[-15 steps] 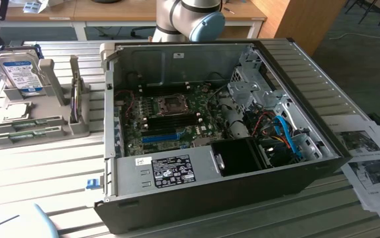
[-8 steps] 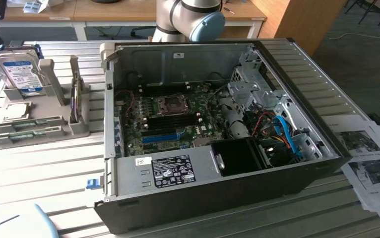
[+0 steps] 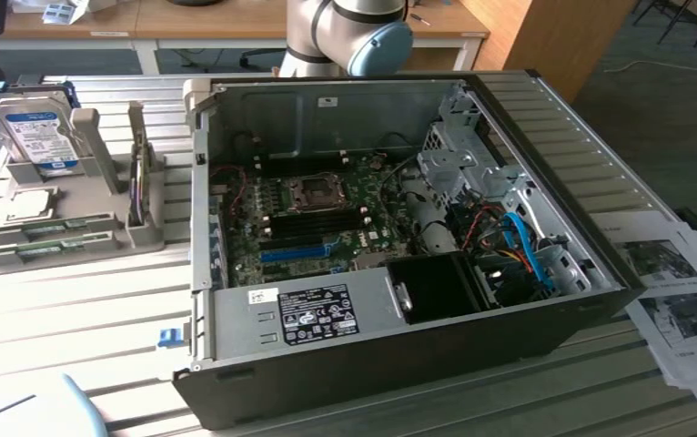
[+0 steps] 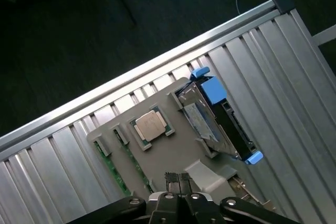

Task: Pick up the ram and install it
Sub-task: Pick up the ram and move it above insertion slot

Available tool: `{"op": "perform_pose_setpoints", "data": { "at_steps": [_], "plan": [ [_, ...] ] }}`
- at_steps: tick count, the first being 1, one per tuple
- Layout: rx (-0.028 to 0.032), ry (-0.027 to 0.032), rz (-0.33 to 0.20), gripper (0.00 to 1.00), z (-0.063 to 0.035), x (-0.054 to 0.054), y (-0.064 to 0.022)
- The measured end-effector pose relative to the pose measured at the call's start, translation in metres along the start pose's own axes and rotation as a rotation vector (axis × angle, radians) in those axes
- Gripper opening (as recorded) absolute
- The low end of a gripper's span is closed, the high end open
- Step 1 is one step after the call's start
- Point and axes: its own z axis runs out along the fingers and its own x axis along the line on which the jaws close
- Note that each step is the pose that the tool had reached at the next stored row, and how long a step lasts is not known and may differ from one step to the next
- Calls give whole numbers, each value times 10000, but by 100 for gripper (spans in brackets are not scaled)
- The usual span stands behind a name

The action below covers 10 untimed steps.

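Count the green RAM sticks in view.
2. Both lie side by side in the grey holder beside the open computer case: one ram nearer the hard drive, the other at the holder's edge. Others may hide inside the case.

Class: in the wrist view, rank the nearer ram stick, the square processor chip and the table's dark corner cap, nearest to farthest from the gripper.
1. The ram stick: in a slot of the grey holder, close beside the gripper, jaws shut.
2. The processor chip: seated mid-holder, beyond the stick.
3. The corner cap: on the far edge of the table, clearly farthest.
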Motion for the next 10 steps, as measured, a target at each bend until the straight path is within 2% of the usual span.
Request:
{"op": "perform_pose_setpoints", "data": {
  "at_steps": [10],
  "plan": [
    [-169, 31, -1292, 9, 0, 0, 0]
  ]
}}
